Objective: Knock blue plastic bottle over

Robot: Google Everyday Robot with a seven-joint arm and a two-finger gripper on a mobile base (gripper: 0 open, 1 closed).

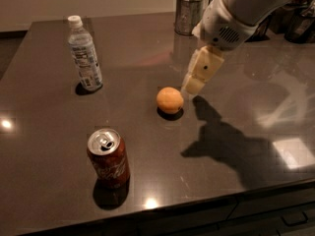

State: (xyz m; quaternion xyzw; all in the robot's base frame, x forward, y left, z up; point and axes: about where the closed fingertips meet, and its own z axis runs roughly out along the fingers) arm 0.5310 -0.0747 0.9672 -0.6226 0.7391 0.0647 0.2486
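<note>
The blue plastic bottle [84, 54] stands upright at the back left of the dark table; it is clear, with a white cap and a pale label. My gripper [193, 86] hangs from the white arm that reaches in from the upper right. It sits above the table just right of the orange [170, 100], well to the right of the bottle and not touching it.
A red soda can [108, 157] stands upright near the front left. A metal cup [188, 14] with white items stands at the back centre. Dark containers [300, 26] sit at the back right. The table's front edge [197, 200] runs along the bottom.
</note>
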